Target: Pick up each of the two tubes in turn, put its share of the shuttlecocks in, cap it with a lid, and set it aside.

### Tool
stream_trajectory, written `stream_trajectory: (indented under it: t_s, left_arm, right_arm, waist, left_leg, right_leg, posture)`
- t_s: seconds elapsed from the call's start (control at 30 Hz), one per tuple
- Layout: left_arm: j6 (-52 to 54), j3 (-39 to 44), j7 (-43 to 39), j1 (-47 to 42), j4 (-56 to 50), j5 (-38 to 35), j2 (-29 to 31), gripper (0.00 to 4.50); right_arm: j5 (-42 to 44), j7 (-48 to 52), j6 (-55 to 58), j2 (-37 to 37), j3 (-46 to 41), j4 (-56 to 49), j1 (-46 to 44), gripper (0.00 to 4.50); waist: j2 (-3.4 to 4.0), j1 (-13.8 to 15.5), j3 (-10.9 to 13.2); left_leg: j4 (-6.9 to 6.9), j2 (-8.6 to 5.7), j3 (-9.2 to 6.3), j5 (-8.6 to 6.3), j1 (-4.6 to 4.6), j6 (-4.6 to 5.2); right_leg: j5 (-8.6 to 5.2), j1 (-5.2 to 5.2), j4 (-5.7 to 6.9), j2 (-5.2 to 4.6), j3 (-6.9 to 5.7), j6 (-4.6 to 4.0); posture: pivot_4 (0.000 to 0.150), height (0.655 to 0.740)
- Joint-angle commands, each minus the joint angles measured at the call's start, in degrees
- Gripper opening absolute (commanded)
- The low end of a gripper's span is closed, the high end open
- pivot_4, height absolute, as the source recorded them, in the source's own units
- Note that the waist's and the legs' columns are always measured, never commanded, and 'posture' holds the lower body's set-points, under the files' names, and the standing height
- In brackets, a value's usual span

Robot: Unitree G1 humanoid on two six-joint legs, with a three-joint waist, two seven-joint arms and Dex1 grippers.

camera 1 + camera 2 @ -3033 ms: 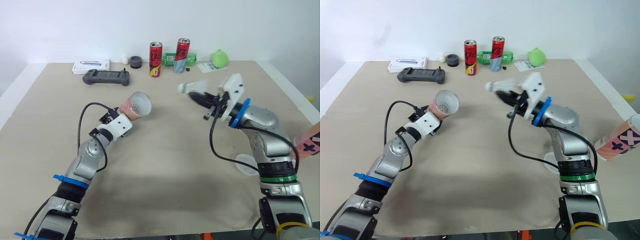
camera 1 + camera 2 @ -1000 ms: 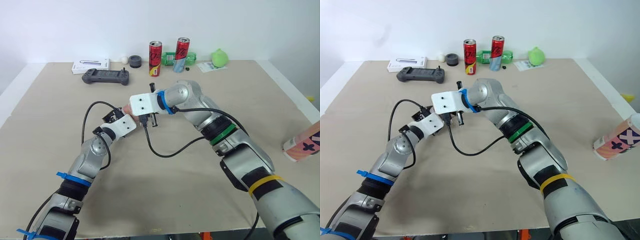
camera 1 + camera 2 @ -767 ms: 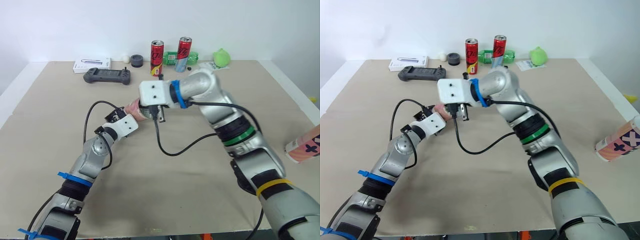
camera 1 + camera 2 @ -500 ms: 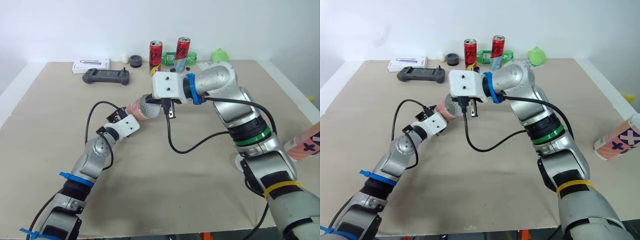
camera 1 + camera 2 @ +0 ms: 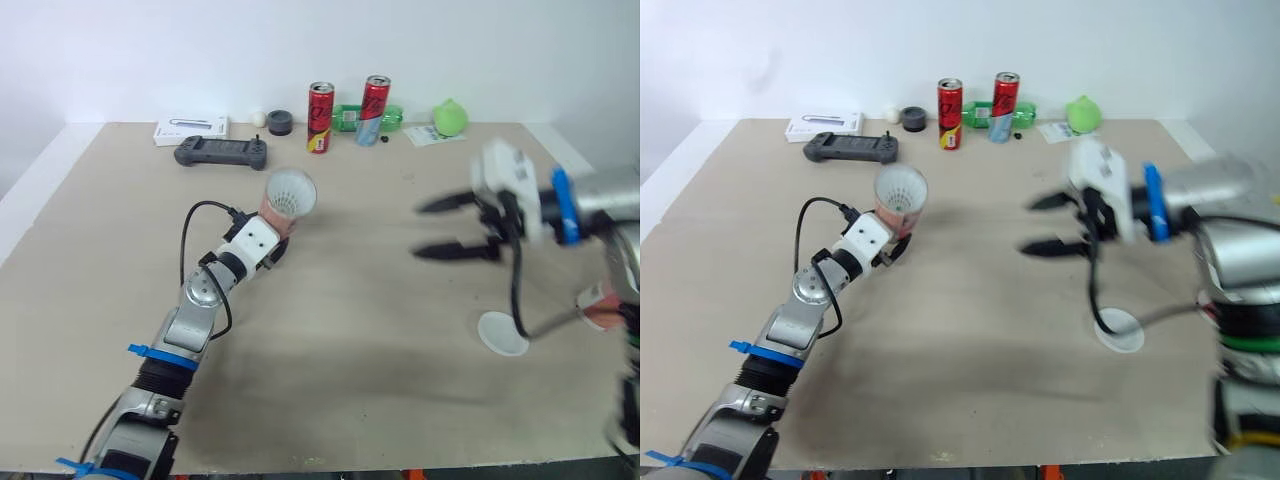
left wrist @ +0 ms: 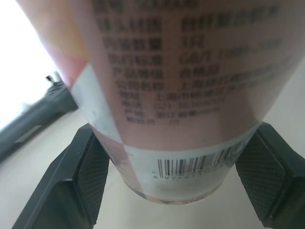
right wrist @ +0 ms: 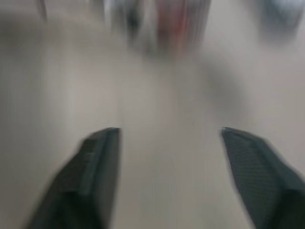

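Showing the fill-or-cap step: left gripper clamped on the pink-and-white cardboard tube raised over the beige table; right gripper, jaws apart and empty, probably must next fetch the flat white round lid nearby.

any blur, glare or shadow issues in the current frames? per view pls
Left eye view: right gripper and its forearm smeared by motion, the tube crisp, soft shadows on the table, no glare. Right wrist view: everything motion-blurred, its open fingers just dark shapes. Left wrist view: tube print soft, barcode sharper, background beside it blown out white.
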Motion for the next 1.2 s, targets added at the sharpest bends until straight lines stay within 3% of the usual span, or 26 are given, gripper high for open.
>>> stream_trajectory:
  t_s: [0.03,0.23,0.57,0.77,0.93,1.1,1.2]
  left_arm:
    - [1.33,-0.45,-6.56,1.85,-4.94,-6.26,-0.30,3.61]
    - [8.41,-4.56,-17.06,8.21,-11.91,-13.90,0.44,3.61]
    - [9.66,-9.25,-19.41,11.15,-11.78,-11.84,2.03,3.61]
    - [9.86,-8.72,-18.20,12.42,-11.36,-12.84,0.68,3.61]
    - [8.86,-8.95,-17.47,12.40,-9.64,-11.94,0.34,3.61]
    - [8.06,-9.02,-16.80,12.01,-8.10,-10.79,0.47,3.61]
    - [6.93,-9.33,-15.01,11.23,-6.38,-8.73,0.16,3.61]
  right_arm:
    - [-3.32,0.70,-4.29,-5.32,-0.15,2.81,5.52,4.39]
    - [-3.08,-1.69,-4.54,-6.79,-2.15,6.92,12.43,4.39]
    - [-5.80,-4.74,-7.63,-2.69,1.64,16.55,8.89,4.39]
    - [-6.76,-3.94,-7.50,-2.50,3.59,17.97,10.87,2.37]
    - [-6.95,-3.64,-7.93,-2.23,4.15,18.85,10.46,0.03]
    - [-5.47,-3.70,-9.85,-1.02,2.69,17.66,7.85,0.03]
    - [-1.42,-2.46,-5.82,1.09,1.62,11.50,-0.76,0.03]
  waist:
    - [0.05,-0.44,-0.02]
    - [0.06,-0.66,-0.02]
    - [0.03,-0.59,0.00]
    - [0.06,-0.38,-0.02]
    - [0.07,-0.38,-0.04]
    - [0.07,-0.41,-0.04]
    - [0.13,-0.55,-0.07]
  left_leg:
    - [-0.01,0.00,0.01,0.00,0.02,0.00]
    - [-0.01,0.09,0.07,0.01,0.25,-0.01]
    - [0.40,0.04,0.12,0.01,0.54,-0.03]
    - [0.38,0.04,0.09,-0.04,0.52,0.02]
    - [0.39,0.04,0.07,-0.05,0.58,0.03]
    - [0.40,0.03,0.08,-0.05,0.65,0.03]
    - [0.40,0.04,0.12,-0.05,0.72,0.02]
  right_leg:
    - [0.00,0.01,0.00,0.00,0.01,0.00]
    - [0.05,0.08,0.10,0.13,0.06,-0.09]
    - [-0.02,0.54,0.09,0.04,0.11,-0.22]
    - [-0.07,0.56,0.08,0.05,0.11,-0.19]
    - [-0.09,0.64,0.08,0.06,0.10,-0.20]
    - [-0.08,0.69,0.08,0.05,0.11,-0.21]
    - [-0.04,0.71,0.08,0.05,0.13,-0.23]
  posture:
    - [0.150,0.7400]
    - [0.150,0.7400]
    - [0.150,0.7400]
    - [0.150,0.7400]
    - [0.150,0.7400]
    - [0.150,0.7400]
    - [0.150,0.7400]
